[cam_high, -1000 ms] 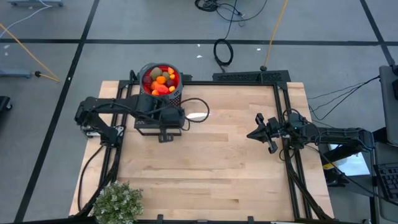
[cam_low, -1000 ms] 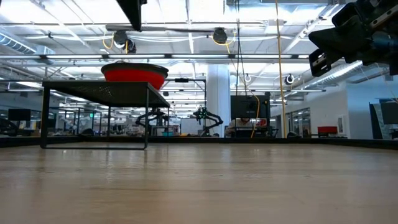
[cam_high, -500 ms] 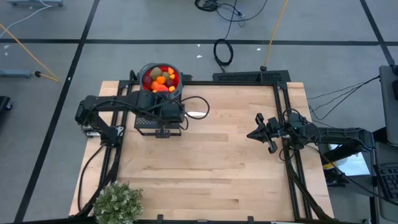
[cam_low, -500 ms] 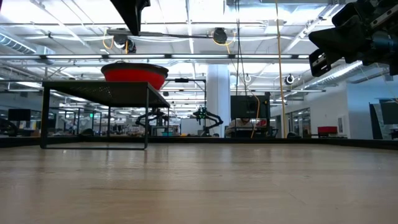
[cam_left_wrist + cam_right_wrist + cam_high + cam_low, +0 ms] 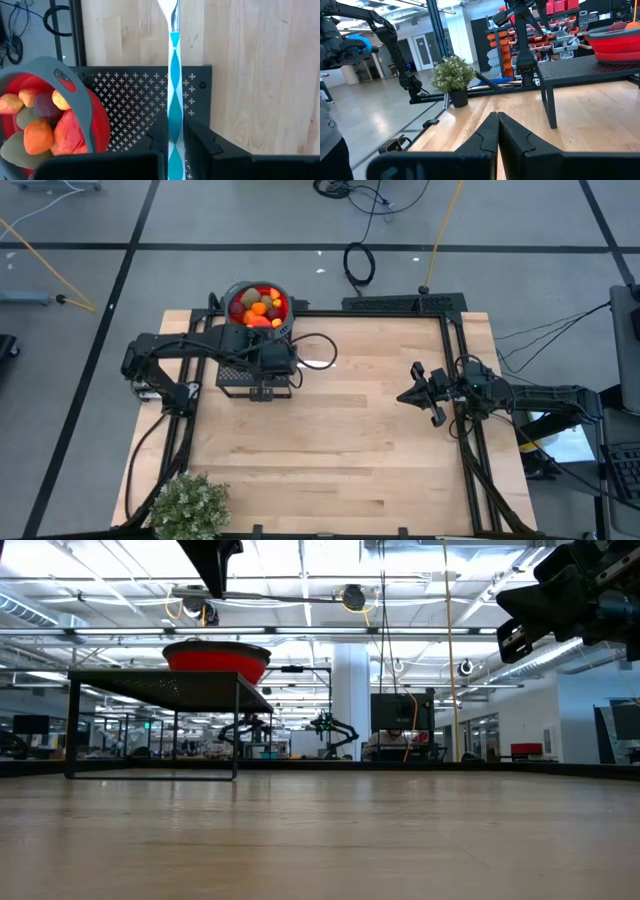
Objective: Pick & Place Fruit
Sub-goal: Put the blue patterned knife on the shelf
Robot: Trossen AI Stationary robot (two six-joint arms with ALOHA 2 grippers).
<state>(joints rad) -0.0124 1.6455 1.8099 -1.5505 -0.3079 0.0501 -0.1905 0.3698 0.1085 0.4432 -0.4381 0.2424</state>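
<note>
A red bowl with a grey rim [image 5: 283, 292] holds the fruit [image 5: 258, 310] [image 5: 40, 130] and stands on a black perforated stand [image 5: 230, 383] [image 5: 135, 100] at the table's far left. My left gripper [image 5: 278, 364] hangs above the stand, beside the bowl, shut on a slim spoon [image 5: 174, 75] with a twisted teal handle. The spoon's pale end [image 5: 318, 364] lies out over the wood. My right gripper [image 5: 405, 396] [image 5: 497, 120] hovers shut at the table's right side, pointing toward the left, with nothing in it. My left gripper pinches the spoon's teal handle [image 5: 174, 131] between its two fingers [image 5: 159, 142]. It comes steeply from above. The handle runs across the fingers and sticks out to the side of them. The spoon is lifted clear, its pale end [image 5: 167, 6] over the table beyond the stand.
A bushy grey-green plant [image 5: 190, 505] [image 5: 451, 75] stands at the near left corner. A black frame [image 5: 455, 350] runs along the table's edges. The wooden top [image 5: 340, 440] between the arms is bare. The low view shows the bowl [image 5: 216, 657] high on the stand [image 5: 160, 685].
My left gripper has rolled a little about the line it points along, staying above the stand and shut on the spoon. More of the stand's top shows beside it now.
</note>
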